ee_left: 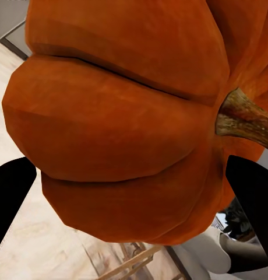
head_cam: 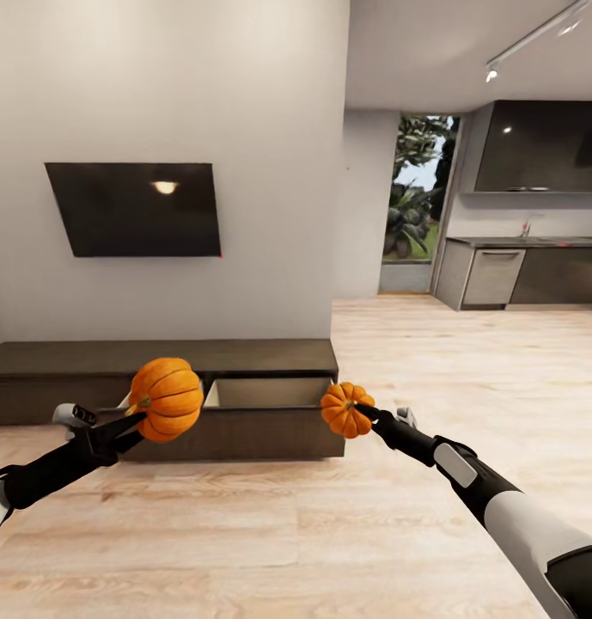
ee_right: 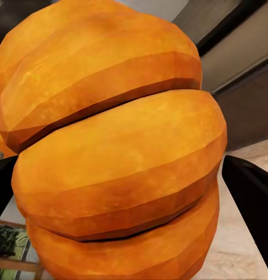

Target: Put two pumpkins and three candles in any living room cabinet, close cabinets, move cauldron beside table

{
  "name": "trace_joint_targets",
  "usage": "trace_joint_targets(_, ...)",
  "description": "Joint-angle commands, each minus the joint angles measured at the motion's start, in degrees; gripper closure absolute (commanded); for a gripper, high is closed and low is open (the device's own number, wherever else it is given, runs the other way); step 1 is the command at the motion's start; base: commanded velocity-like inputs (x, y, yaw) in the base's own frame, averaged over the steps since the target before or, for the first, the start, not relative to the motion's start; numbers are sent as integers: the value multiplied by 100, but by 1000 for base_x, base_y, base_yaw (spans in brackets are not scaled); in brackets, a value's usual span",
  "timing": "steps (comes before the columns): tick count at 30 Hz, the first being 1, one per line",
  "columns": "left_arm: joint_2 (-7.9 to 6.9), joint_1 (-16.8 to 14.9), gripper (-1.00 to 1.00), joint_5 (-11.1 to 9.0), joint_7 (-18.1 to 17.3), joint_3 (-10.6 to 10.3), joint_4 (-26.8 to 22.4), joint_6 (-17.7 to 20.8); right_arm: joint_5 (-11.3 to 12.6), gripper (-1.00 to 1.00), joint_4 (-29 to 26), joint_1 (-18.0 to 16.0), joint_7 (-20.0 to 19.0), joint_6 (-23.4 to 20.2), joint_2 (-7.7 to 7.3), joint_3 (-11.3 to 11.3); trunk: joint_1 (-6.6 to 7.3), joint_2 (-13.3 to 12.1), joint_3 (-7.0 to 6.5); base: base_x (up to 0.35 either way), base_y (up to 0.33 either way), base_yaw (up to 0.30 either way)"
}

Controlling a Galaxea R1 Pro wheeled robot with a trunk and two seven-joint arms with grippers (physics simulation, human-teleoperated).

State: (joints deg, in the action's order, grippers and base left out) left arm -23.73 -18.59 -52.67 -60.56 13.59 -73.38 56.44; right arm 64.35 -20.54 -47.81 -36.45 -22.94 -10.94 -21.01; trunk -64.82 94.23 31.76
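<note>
Both arms are up, and each is carrying a pumpkin. The left gripper [head_cam: 128,421] has its fingers clenched on the left pumpkin [head_cam: 166,399], which hangs in front of the left part of the cabinet [head_cam: 89,357]. The right gripper [head_cam: 370,413] grasps the right pumpkin [head_cam: 346,409] just off the cabinet's right end. Both pumpkins are held clear of the floor [head_cam: 270,524] and at about drawer height, which looks like a carry pose for dropping them in.

The drawer [head_cam: 270,394] is already pulled out between the two pumpkins, with its pale inside showing. That gap is the likely target, and the right pumpkin is the nearer of the two.

The head view gives the layout: cabinet against the wall, TV [head_cam: 137,209] above it, kitchen [head_cam: 527,258] far off to the right. The left wrist view adds the grip itself, with dark fingers [ee_left: 11,192] on either side of the left pumpkin [ee_left: 122,128] and its stem [ee_left: 244,119] pointing sideways. The right wrist view shows the right pumpkin [ee_right: 116,157] wedged between the fingers [ee_right: 250,192]; no stem shows on the face turned to that camera.
</note>
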Motion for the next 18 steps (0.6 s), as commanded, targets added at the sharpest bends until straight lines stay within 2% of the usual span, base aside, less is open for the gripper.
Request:
trace_joint_targets(1, 0, -4, 100, -24, -8, 3, -1, 34, 69, 100, -2, -7, -2, -35, -4, -18, -3, 3, 6, 338, 0, 0)
trace_joint_targets(18, 0, -4, 100, -33, -8, 4, 3, 34, 69, 100, -3, -8, -2, -37, 1, -18, -3, 3, 6, 339, 0, 0)
